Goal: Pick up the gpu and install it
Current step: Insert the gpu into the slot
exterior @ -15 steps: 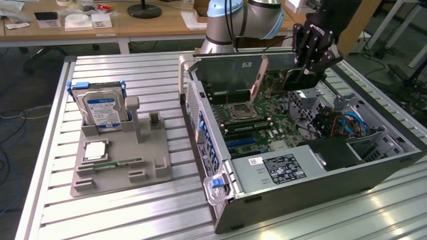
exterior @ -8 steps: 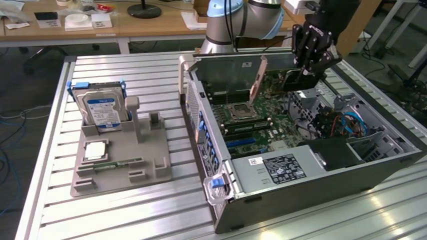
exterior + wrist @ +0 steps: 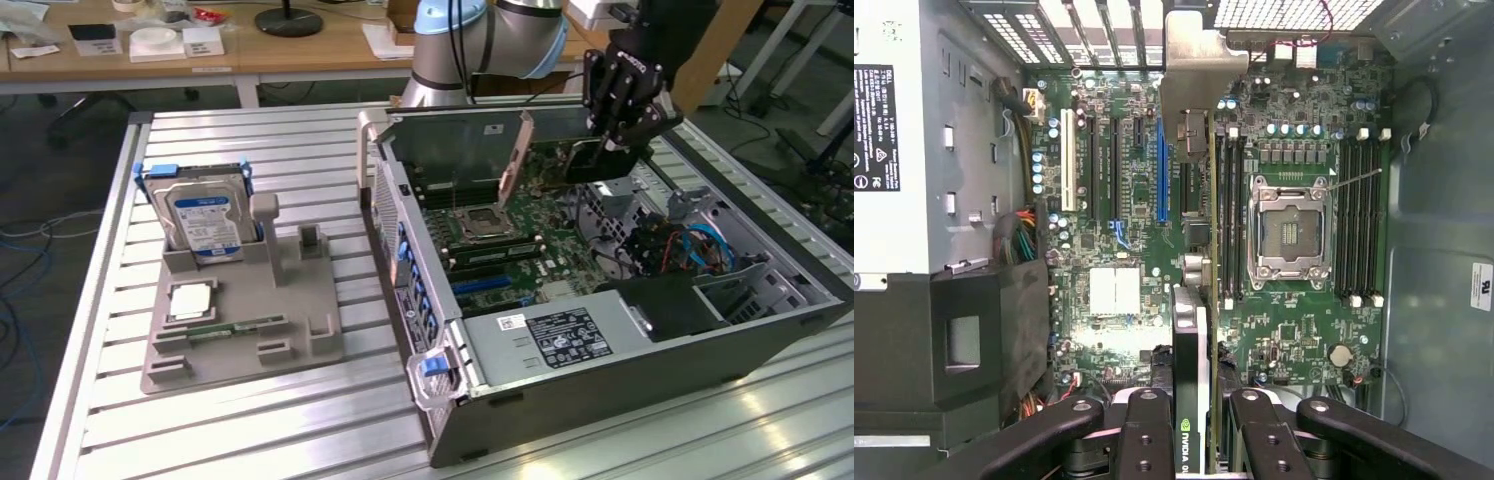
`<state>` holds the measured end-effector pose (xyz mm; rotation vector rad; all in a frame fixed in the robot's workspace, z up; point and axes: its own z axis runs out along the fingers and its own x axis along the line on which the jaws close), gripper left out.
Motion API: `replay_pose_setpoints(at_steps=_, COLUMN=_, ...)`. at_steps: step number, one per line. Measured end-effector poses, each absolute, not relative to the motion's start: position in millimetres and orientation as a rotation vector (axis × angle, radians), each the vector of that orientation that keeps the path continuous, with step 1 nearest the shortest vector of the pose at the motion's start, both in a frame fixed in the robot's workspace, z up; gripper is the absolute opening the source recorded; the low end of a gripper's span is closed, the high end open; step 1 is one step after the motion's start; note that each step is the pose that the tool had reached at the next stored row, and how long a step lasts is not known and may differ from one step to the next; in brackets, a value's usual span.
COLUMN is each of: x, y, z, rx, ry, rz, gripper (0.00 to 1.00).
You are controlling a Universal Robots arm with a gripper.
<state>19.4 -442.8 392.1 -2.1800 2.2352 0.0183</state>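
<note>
**Gpu held over the open case, not yet seated**

At about 1 o'clock in the exterior view, the gripper point(image 3: 621, 135) is clamped on the gpu point(image 3: 574, 160), a finger on each face. The card stands on edge above the motherboard point(image 3: 534, 235) of the computer case point(image 3: 641, 370). The tray point(image 3: 240, 350) and its hard drive point(image 3: 203, 215) are well apart at 9 o'clock. In the wrist view the card's lower edge looks to lie beside the blue slot point(image 3: 1161, 170), not over it (my reading only). Pressed down off line, the connector could jam on the neighbouring slots near the CPU socket point(image 3: 1291, 225). The silver end bracket point(image 3: 1194, 60) could also catch the rear frame and twist the card in the grip.
</note>
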Motion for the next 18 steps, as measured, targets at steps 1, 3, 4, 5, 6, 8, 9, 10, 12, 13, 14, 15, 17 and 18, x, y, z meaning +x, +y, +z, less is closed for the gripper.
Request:
replay_pose_setpoints(at_steps=1, x=19.4, y=-442.9, z=392.1, rx=-2.18, ry=2.235, rz=0.018, gripper=0.27)
replay_pose_setpoints(at_steps=3, x=19.3, y=-442.9, z=391.9, rx=-2.18, ry=2.235, rz=0.018, gripper=0.27)
replay_pose_setpoints(at_steps=4, x=19.2, y=-442.8, z=391.7, rx=-2.18, ry=2.235, rz=0.018, gripper=0.27)
replay_pose_setpoints(at_steps=5, x=19.1, y=-442.9, z=391.7, rx=-2.18, ry=2.235, rz=0.018, gripper=0.27)
replay_pose_setpoints(at_steps=6, x=19.1, y=-442.9, z=391.7, rx=-2.18, ry=2.235, rz=0.018, gripper=0.27)
replay_pose_setpoints(at_steps=8, x=19.1, y=-442.9, z=391.6, rx=-2.18, ry=2.235, rz=0.018, gripper=0.27)
replay_pose_setpoints(at_steps=9, x=19.1, y=-442.8, z=391.6, rx=-2.18, ry=2.235, rz=0.018, gripper=0.27)
replay_pose_setpoints(at_steps=10, x=19.1, y=-442.8, z=391.5, rx=-2.18, ry=2.235, rz=0.018, gripper=0.27)
replay_pose_setpoints(at_steps=12, x=19.1, y=-442.8, z=390.9, rx=-2.18, ry=2.235, rz=0.019, gripper=0.27)
replay_pose_setpoints(at_steps=13, x=19.1, y=-442.8, z=390.9, rx=-2.18, ry=2.235, rz=0.018, gripper=0.27)
replay_pose_setpoints(at_steps=14, x=19.1, y=-442.8, z=390.9, rx=-2.18, ry=2.235, rz=0.018, gripper=0.27)
replay_pose_setpoints(at_steps=15, x=19.1, y=-442.8, z=390.9, rx=-2.18, ry=2.235, rz=0.018, gripper=0.27)
replay_pose_setpoints(at_steps=17, x=18.9, y=-442.9, z=390.8, rx=-2.18, ry=2.235, rz=0.018, gripper=0.27)
replay_pose_setpoints(at_steps=18, x=18.6, y=-442.8, z=390.4, rx=-2.179, ry=2.235, rz=0.018, gripper=0.27)
